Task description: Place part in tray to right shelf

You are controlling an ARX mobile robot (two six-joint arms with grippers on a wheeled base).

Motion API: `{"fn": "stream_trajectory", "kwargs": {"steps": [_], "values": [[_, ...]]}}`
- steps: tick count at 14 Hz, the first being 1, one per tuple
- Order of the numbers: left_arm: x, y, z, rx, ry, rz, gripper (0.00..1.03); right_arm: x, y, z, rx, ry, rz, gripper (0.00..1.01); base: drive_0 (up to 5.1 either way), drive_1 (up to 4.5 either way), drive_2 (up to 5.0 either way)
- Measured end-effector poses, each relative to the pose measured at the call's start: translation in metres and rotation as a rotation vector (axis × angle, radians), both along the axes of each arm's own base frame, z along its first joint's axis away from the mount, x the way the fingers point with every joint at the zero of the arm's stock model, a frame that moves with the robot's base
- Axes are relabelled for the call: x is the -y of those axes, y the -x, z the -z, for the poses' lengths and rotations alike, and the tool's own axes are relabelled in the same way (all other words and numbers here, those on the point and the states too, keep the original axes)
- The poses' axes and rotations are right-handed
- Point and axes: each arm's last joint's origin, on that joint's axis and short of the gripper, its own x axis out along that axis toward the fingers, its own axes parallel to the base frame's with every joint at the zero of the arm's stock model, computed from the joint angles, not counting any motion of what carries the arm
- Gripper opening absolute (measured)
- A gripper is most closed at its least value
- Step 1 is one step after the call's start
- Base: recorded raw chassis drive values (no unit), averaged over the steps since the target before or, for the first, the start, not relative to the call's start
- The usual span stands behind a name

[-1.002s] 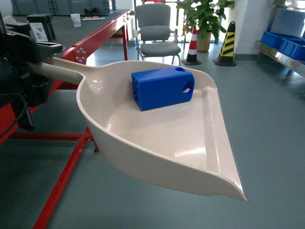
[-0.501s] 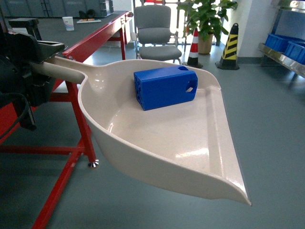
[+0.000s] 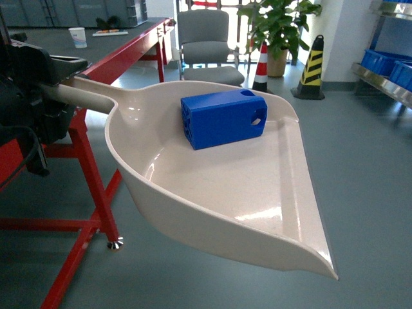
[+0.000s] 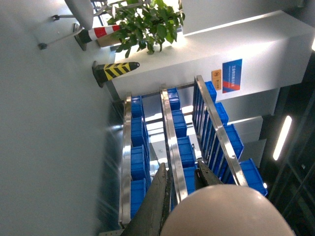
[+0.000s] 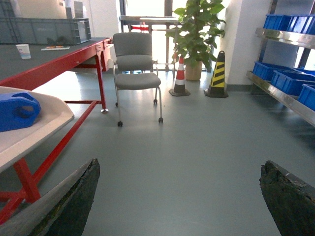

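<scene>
Left tool (image 3: 55, 80) clamped on the tray (image 3: 193, 193) handle, held level so the part (image 3: 222, 119) stays put; right tool (image 5: 177, 196) apart, idle — shelf (image 3: 386, 80) well apart.

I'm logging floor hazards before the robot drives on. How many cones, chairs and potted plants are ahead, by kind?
Red-and-white cone: 1
Black-and-yellow cone: 1
Chair: 1
Potted plant: 1
Total: 4
</scene>
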Motion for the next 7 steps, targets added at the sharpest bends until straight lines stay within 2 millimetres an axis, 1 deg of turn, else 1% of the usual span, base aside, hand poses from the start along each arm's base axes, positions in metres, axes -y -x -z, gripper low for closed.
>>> {"fn": "stream_trajectory", "kwargs": {"steps": [7], "values": [[-0.0001, 0.0, 0.0, 0.0, 0.0, -0.002, 0.12, 0.0, 0.0, 0.0004, -0.005, 0.0, 0.0, 0.98, 0.2, 4.45, -4.1]]}}
